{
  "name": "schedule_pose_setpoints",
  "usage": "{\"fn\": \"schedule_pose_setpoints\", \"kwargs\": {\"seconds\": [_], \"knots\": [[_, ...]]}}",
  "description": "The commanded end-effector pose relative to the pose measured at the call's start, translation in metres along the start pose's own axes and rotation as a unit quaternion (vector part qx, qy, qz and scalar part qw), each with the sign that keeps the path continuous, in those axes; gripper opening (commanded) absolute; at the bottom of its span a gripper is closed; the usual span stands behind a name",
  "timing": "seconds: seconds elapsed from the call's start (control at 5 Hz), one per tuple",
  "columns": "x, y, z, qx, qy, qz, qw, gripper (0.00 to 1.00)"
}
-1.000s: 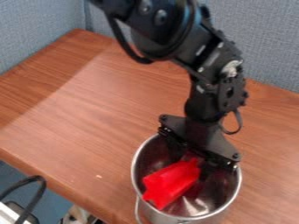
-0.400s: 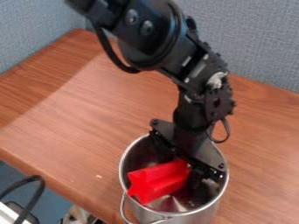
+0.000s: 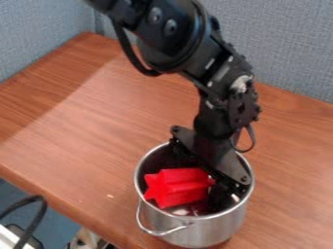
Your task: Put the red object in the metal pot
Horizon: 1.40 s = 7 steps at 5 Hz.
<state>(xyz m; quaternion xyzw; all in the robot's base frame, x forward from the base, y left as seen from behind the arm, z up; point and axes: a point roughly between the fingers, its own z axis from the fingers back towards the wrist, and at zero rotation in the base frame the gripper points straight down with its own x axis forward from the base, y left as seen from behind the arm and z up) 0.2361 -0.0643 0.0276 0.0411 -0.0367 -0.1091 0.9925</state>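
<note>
Fingers: the gripper (image 3: pixel 208 171) points straight down into the metal pot, and its dark fingers (image 3: pixel 236 180) stand spread apart with nothing pinched between them.

Red object: the red object (image 3: pixel 178 185) lies inside the pot against the nearer left part of the wall, tilted a little. It sits just beside the fingers; whether a fingertip touches its edge I cannot tell.

Metal pot: the metal pot (image 3: pixel 163 221) stands upright near the front edge of the surface, its rolled rim around both the block and the lower end of the arm. A thin wire handle shows faintly at the front (too blurred to say more).

Step in hand: the release. By my reading the block is already in the pot and let go, so the task's main demand looks met.

Next move: a straight lift of the gripper out through the rim, fingers kept apart. This calls for care not to catch the block or knock the pot wall, since the pot sits close to the edge.

Surface: a brown wooden surface (image 3: pixel 92 88), bare around the pot.

Writing: no brand, label or lettering can be read anywhere.
</note>
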Motion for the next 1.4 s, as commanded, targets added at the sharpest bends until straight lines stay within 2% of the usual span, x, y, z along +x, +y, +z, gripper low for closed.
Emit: {"fn": "schedule_pose_setpoints", "kwargs": {"seconds": [0.0,0.4,0.6,0.8,1.2], "knots": [[-0.002,0.006,0.004,-0.004,-0.003,0.004,1.0000,1.00],[-0.007,0.005,0.017,-0.017,-0.007,0.004,0.9998,1.00],[-0.005,0.004,0.004,-0.017,-0.005,0.022,0.9996,1.00],[-0.001,0.005,-0.001,-0.016,-0.004,0.040,0.9991,1.00],[-0.006,0.006,-0.005,-0.022,-0.009,-0.014,0.9996,1.00]]}}
